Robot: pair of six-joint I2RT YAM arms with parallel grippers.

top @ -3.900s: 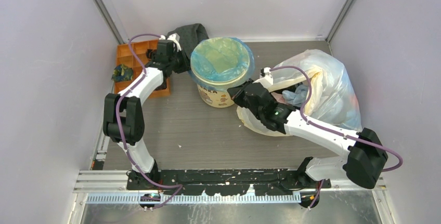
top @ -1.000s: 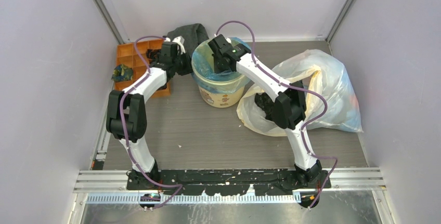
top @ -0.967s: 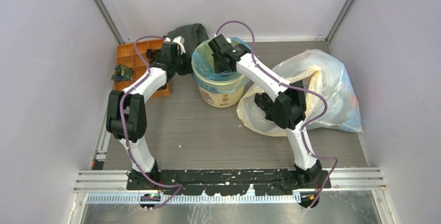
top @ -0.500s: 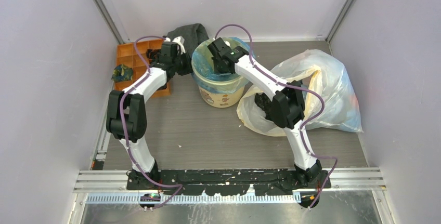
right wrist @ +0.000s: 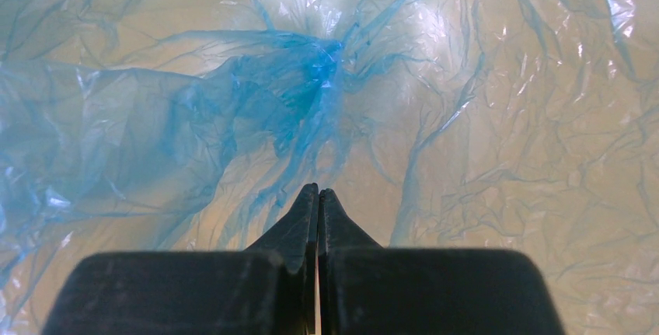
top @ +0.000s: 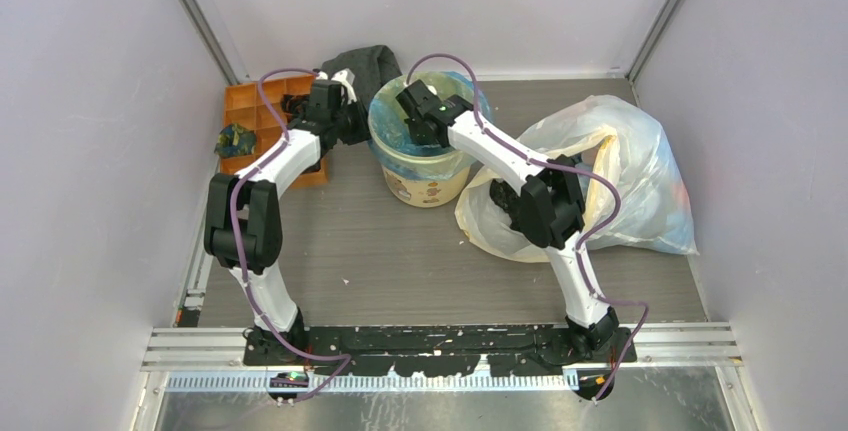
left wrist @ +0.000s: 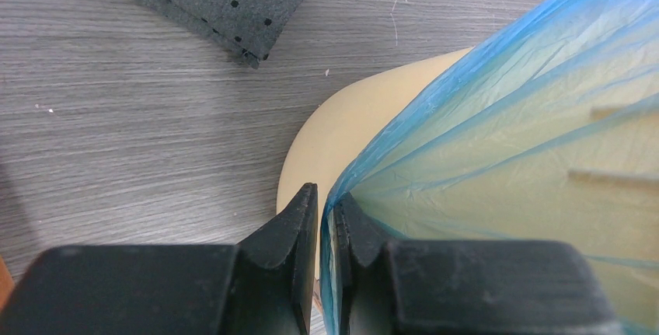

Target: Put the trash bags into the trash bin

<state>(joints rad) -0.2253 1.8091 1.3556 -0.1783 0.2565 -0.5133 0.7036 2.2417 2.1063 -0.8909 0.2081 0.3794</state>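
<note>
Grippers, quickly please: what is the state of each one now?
Left gripper: closed on the edge of the blue bag.
Right gripper: closed, holding nothing, down in the bucket.

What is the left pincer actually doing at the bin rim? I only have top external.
Observer: The left pincer is pinched shut on the trash bag, with the blue film's edge between its tips, just outside the bin.
Operator: And the right one, down inside?
Observer: The right pincer is shut with nothing between its tips. It points at the bag's gathered centre on the bin's floor.
</note>
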